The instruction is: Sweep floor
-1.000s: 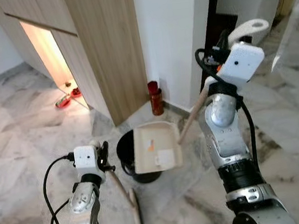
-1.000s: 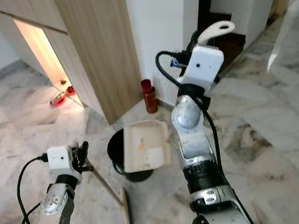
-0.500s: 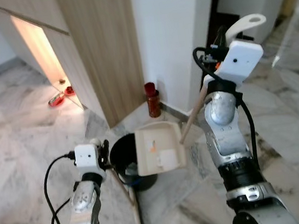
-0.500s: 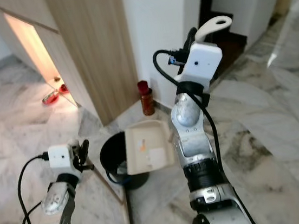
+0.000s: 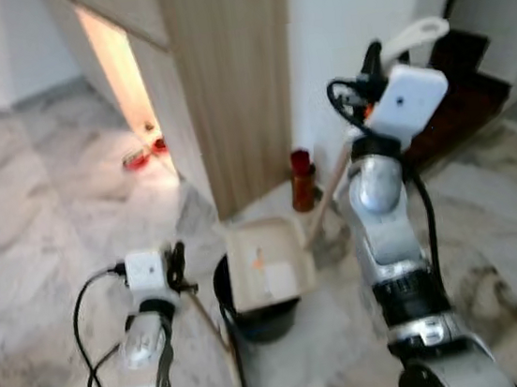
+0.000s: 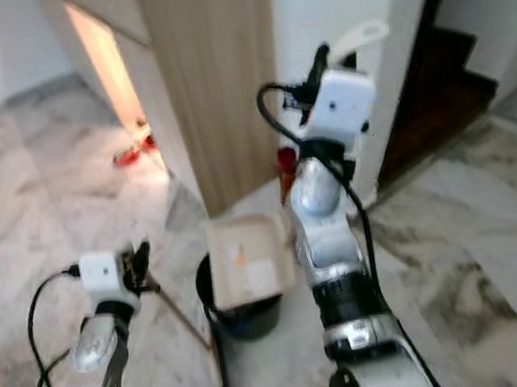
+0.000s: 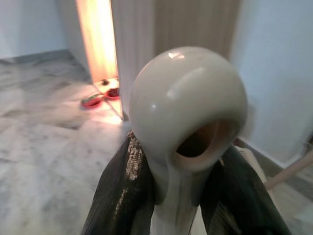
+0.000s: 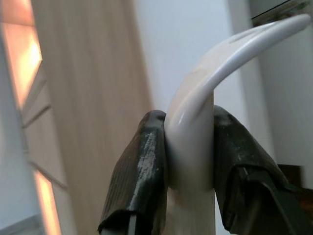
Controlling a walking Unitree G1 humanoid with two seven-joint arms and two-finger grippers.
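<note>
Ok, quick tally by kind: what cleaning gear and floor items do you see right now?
Broom: 1
Dustpan: 1
Black bin: 1
Red bottle by the wall: 1
Red items on the floor near the lit opening: 2
Total: 6

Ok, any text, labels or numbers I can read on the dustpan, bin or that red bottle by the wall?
No text reads in these frames.
Dustpan: a small orange mark and a pale sticker on it, both too blurred to read.
Bin: plain black, no label seen.
Red bottle: too small and blurred to tell any print.
Broom handle in the left hand and dustpan handle in the right hand: plain, no markings.
</note>
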